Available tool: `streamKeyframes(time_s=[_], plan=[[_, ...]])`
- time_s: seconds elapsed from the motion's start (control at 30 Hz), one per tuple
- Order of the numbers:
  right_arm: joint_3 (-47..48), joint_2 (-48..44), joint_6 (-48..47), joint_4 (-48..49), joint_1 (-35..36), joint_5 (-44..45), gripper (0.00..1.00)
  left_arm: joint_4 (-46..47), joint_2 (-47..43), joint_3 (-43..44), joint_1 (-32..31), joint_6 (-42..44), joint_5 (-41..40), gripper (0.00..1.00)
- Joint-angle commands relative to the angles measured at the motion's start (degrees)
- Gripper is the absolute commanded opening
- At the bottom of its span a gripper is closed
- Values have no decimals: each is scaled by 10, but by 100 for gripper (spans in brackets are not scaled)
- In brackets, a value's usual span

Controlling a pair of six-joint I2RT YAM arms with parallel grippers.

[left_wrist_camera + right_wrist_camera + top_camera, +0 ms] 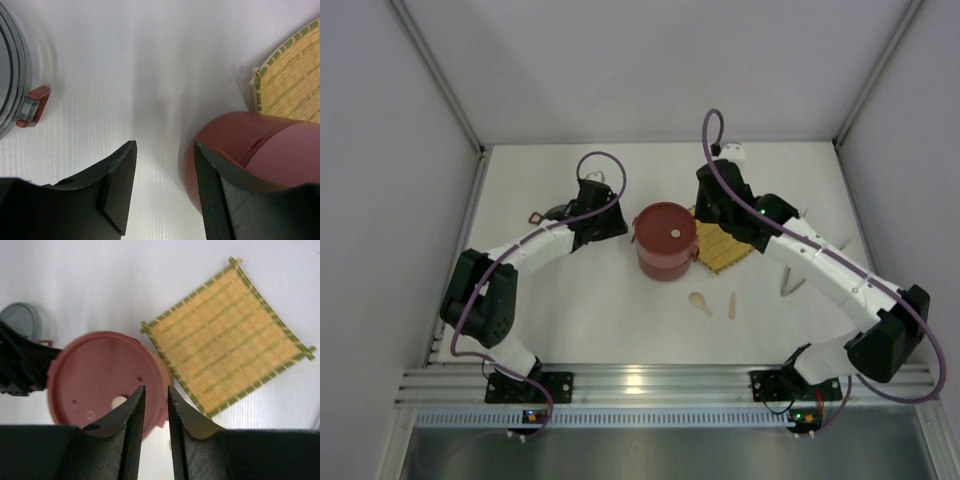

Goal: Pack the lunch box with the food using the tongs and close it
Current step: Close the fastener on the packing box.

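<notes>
Lunch box (665, 262) lidded; mat (725, 250) just right. Left gripper (164, 148) jaws apart, empty, beside it. Right gripper (156, 389) over lid (95, 375), jaws narrowly apart, empty.

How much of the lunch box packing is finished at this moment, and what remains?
Seemingly done: the mat lies bare and a lid sits on the lunch box, its contents hidden. In hand: nothing is gripped; the left gripper stands open beside the box, and the right gripper hovers over the lid, jaws narrow. Remaining: a second steel bowl stands apart, not stacked; the tongs lie on the table.
</notes>
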Motion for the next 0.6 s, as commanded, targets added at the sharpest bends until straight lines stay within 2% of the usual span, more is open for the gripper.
streamKeyframes(time_s=[0.0,0.23,0.37,0.57], plan=[[-83,-51,56,-23,-12,25,24,-4,-6,17,-1,6,-13,55],[-198,-84,128,21,-12,3,23,-4,1,23,0,9,-8,55],[-260,-64,163,72,-12,-21,18,-7,10,28,0,9,-4,54],[-312,-43,193,137,-12,-34,16,-3,18,27,0,10,2,54]])
